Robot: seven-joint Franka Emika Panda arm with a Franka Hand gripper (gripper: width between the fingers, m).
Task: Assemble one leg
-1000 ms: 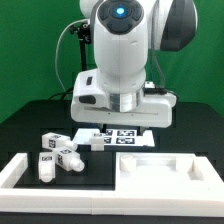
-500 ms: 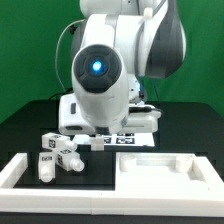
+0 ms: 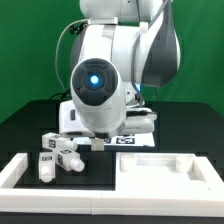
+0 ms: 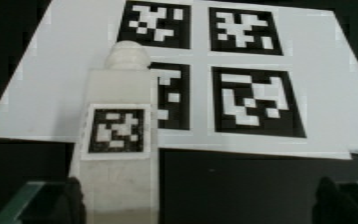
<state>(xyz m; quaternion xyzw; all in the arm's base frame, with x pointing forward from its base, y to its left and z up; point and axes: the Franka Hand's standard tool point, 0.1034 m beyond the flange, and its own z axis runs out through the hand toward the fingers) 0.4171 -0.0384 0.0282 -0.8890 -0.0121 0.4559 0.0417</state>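
In the wrist view a leg [image 4: 119,140], a white square post with a black-and-white tag, lies with its far end over the marker board [image 4: 87,70]. My gripper [image 4: 197,205] is open above it. The dark fingertips [image 4: 51,203] stand wide apart, and the leg lies between them, close to one finger and touching neither. In the exterior view the arm's body hides the gripper. Only an end of that leg [image 3: 96,143] shows under the arm. Other legs [image 3: 58,155] lie in a cluster toward the exterior view's left.
The wide flat white panel [image 3: 160,170] with raised corners lies at the front right of the exterior view. A white L-shaped border [image 3: 20,172] runs along the front left. The marker board [image 3: 135,141] lies behind the panel on the black table.
The arm has swung toward the exterior view's left and turned, so it now stands over the leg beside the marker board. The parts on the table have not moved.
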